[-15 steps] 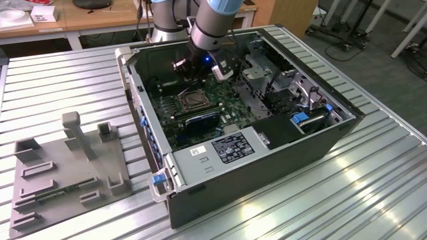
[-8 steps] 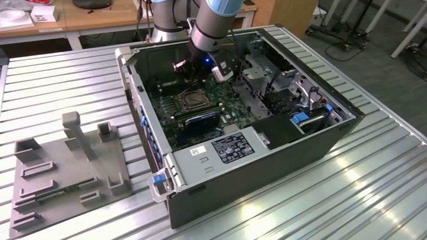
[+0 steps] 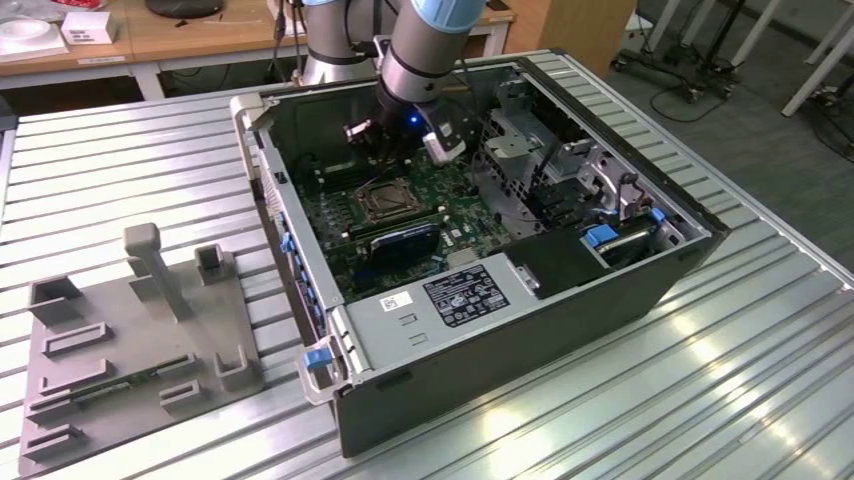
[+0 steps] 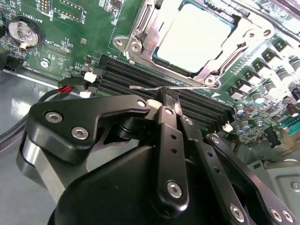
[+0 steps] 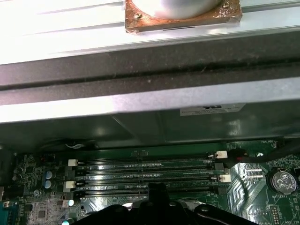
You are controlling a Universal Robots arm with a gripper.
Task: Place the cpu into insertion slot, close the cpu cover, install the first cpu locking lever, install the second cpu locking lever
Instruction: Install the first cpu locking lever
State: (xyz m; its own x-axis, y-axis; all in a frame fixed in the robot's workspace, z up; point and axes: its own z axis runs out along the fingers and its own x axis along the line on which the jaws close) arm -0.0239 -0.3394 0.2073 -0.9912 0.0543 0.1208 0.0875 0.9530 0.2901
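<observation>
The cpu (image 4: 194, 35) lies in the insertion slot (image 3: 382, 200), its pale silver top showing through the window of the cpu cover (image 4: 140, 28), which lies flat over it. A thin wire locking lever (image 4: 140, 87) slants from the socket's corner out over the memory slots. My gripper (image 4: 166, 96) is shut, and its narrow black fingertips meet right at this lever's handle. I cannot tell whether they pinch the wire or only touch it. In the exterior view the gripper (image 3: 390, 140) hangs inside the open computer case (image 3: 534, 310), just behind the socket.
Long black memory slots (image 5: 145, 176) lie between the gripper and the case wall. A coin battery (image 4: 21, 30) sits on the green board. A drive cage (image 3: 561, 170) fills the case's right side. A grey fixture (image 3: 134, 340) stands on the ribbed table at the exterior view's left.
</observation>
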